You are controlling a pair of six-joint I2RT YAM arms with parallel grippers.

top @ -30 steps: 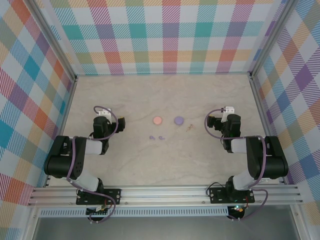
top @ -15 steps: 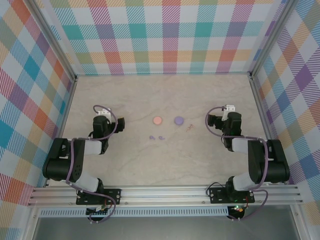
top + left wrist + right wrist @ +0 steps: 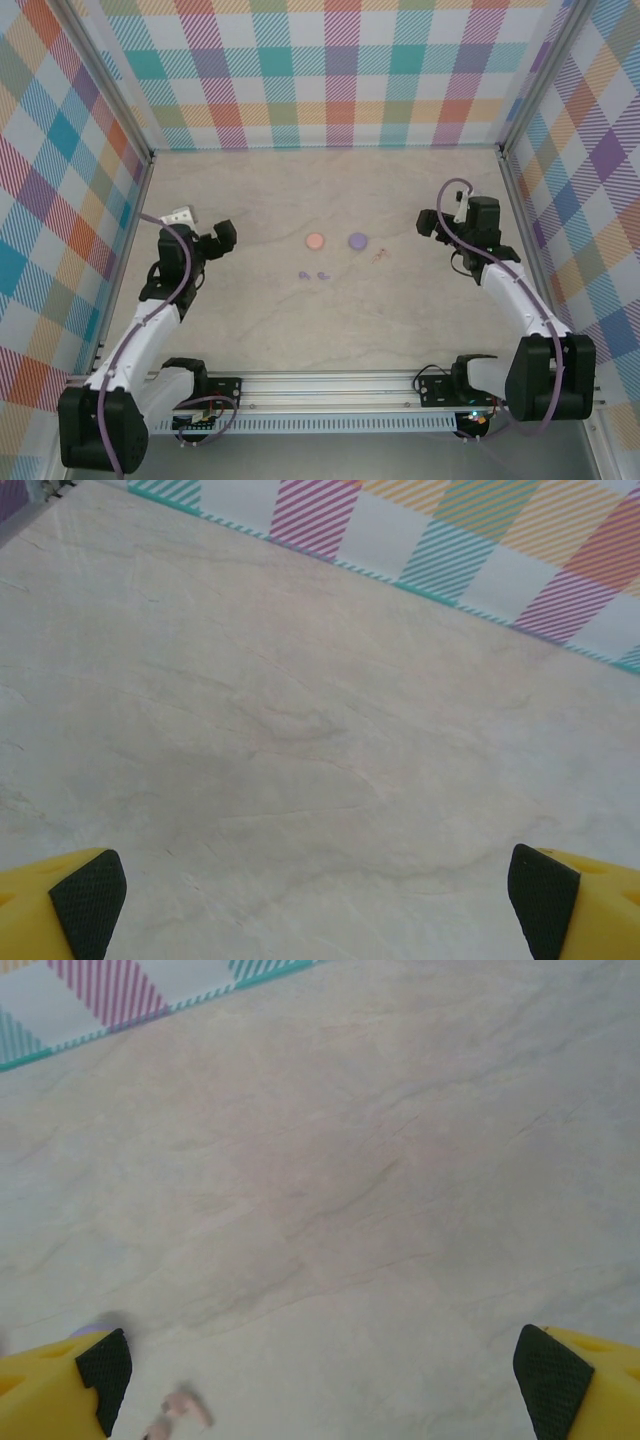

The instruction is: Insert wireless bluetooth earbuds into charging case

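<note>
Marbled bench [image 3: 330, 330], plaid walls. Top view: purple charging case [image 3: 358, 241] mid-bench, beside a salmon-pink disc [image 3: 315, 241]; two earbuds [image 3: 303, 274] lie outside it, near its front. Right wrist view: tiny pinkish-tan object [image 3: 180, 1410] close up. Both left claw [image 3: 315, 900] and right claw [image 3: 320, 1380] have fingers spread wide.

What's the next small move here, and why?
Probably ease the left gripper toward the nearer earbud. Both earbuds lie loose outside the case, and that gripper is open, empty and closer to them than the right gripper.
</note>
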